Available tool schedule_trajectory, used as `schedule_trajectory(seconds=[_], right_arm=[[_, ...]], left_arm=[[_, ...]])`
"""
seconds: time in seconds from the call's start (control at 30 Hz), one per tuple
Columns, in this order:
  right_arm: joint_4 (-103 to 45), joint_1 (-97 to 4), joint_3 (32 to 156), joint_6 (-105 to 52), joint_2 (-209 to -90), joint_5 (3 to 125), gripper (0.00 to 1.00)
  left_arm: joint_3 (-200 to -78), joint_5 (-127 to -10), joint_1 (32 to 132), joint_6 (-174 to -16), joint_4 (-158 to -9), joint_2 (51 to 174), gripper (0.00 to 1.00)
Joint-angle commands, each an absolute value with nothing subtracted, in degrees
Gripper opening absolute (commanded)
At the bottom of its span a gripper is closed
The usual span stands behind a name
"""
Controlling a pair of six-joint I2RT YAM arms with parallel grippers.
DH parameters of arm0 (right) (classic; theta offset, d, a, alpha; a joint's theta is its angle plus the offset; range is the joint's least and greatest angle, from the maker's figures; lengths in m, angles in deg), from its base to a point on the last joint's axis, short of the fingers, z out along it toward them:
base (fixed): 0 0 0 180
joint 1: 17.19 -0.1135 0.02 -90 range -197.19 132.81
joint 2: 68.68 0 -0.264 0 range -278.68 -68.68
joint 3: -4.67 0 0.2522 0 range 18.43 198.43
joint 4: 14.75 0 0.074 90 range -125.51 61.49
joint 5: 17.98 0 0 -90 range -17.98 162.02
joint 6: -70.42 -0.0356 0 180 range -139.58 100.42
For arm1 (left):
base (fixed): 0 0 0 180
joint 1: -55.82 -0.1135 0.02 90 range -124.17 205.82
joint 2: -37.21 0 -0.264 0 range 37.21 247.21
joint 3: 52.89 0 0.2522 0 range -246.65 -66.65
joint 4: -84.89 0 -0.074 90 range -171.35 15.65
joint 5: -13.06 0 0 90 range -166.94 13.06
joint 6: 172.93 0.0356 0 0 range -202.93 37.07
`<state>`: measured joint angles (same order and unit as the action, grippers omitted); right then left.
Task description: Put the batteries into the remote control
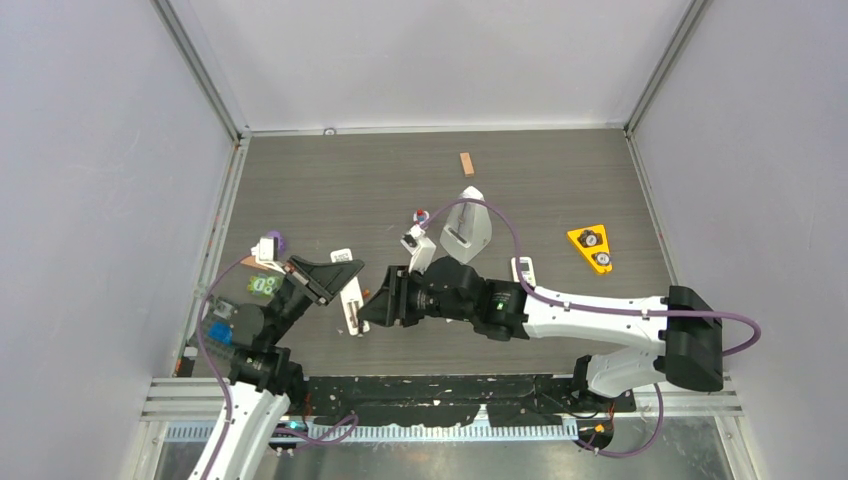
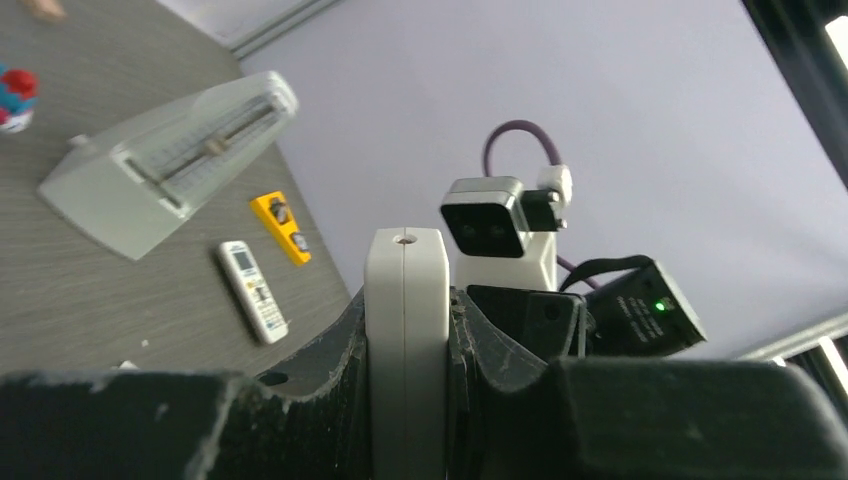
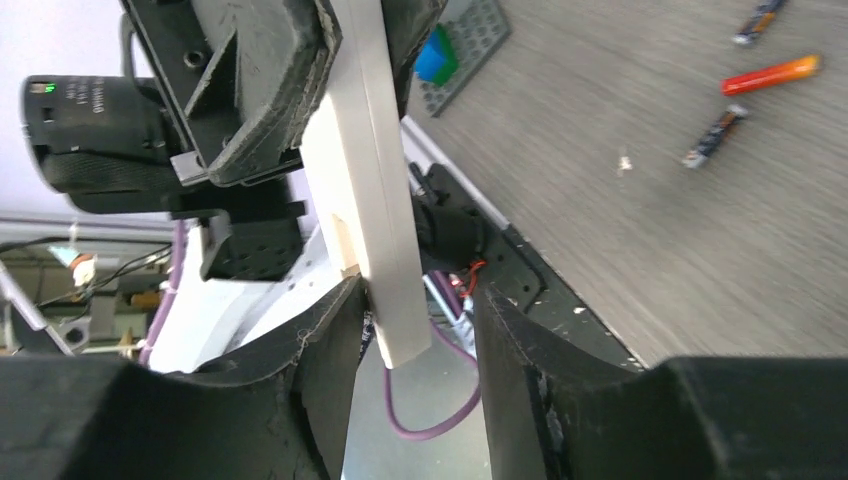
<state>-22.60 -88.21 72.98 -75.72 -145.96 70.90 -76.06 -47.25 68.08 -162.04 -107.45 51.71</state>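
Remote control (image 2: 405, 330) sits off the table (image 3: 650, 200), near left, clamped edge-on in left gripper (image 2: 405, 300). Right gripper (image 3: 415, 320) stands with jaws apart around its free end, a gap on one side. Batteries (image 3: 770, 75) lie loose on table, apart from both. Any writing too small to read.

The remote control (image 3: 368, 190), a long slim white bar with a small tan notch on one edge, is held above the table (image 3: 650, 250), clamped in the left gripper (image 2: 407, 310). Three batteries (image 3: 770, 75) lie loose and apart on the table: one red-orange, two dark.
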Motion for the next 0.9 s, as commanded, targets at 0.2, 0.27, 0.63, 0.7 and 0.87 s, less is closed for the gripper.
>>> schedule_trajectory(seconds=[0.2, 0.27, 0.63, 0.7, 0.87], right_arm=[[-26.46, -82.22, 70.65, -75.43, -147.29, 75.31, 0.56], [-25.08, -80.98, 69.2, -76.34, -148.33, 74.65, 0.57], [-28.48, -77.91, 68.66, -66.87, -158.26, 72.91, 0.63], [-31.34, -78.22, 69.92, -62.71, -160.76, 71.25, 0.63], [-36.12, -84.26, 71.74, -52.7, -161.03, 75.65, 0.66]], left_arm=[[-81.61, -57.28, 68.0, -150.71, -84.47, 61.84, 0.0], [-81.55, -59.97, 67.95, -149.3, -83.73, 66.38, 0.0], [-86.16, -71.79, 69.36, -140.05, -87.19, 86.76, 0.0], [-87.48, -72.51, 69.41, -138.44, -86.19, 88.16, 0.0], [-90.9, -76.06, 69.45, -134.14, -78.78, 84.04, 0.0]])
